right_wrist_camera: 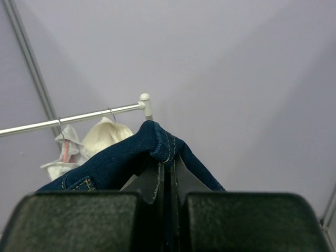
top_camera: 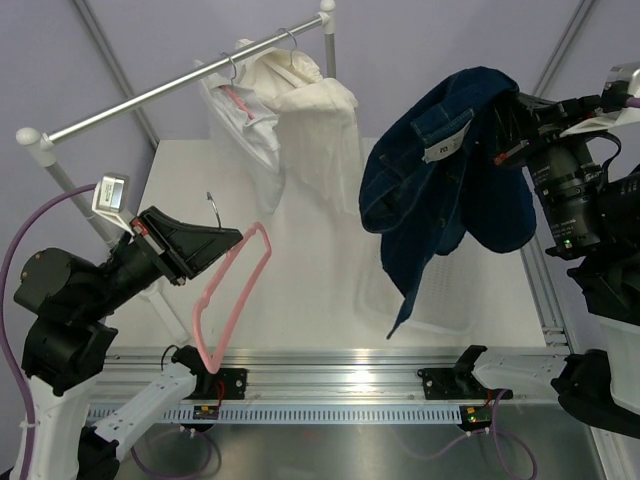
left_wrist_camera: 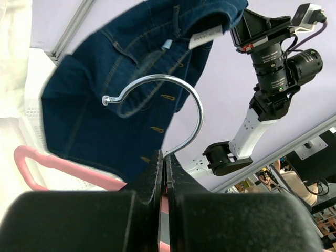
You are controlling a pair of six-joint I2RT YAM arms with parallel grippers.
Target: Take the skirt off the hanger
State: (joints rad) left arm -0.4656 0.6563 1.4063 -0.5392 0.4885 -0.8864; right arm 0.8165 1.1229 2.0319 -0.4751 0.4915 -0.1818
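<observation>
1. From above and behind, the left pincer (top_camera: 236, 240) is clamped on a pink hanger (top_camera: 260, 231), gripping it near the top where the metal hook (top_camera: 212, 208) comes out. The hanger's loop hangs down at a slant over the near left part of the white desk (top_camera: 330, 300).
2. In the same view the dark denim skirt (top_camera: 450, 170) is off the hanger and well apart from it. It is bunched and dangling in the air over the right side of the desk. The right pincer (top_camera: 500, 138) has its fingers shut on the skirt's upper edge, beside a white label (top_camera: 440, 148).
3. At the back a metal rail (top_camera: 180, 85) carries white clothes (top_camera: 300, 110) on their own hangers.
4. From the left wrist, the left pincer (left_wrist_camera: 164, 157) has its fingers pressed together on the foot of the hook (left_wrist_camera: 195, 105), which curls upward. A bit of the pink hanger (left_wrist_camera: 31, 157) shows at the lower left. The skirt (left_wrist_camera: 89, 126) hangs beyond it, with the right arm (left_wrist_camera: 273, 68) holding it by the top.
5. From the right wrist, the right pincer (right_wrist_camera: 167, 170) is pinched tight on a fold of the skirt (right_wrist_camera: 131, 155), and the cloth is draped over its fingertips. The rail (right_wrist_camera: 73, 121) and the white clothes (right_wrist_camera: 105, 136) sit behind it against the grey wall.
</observation>
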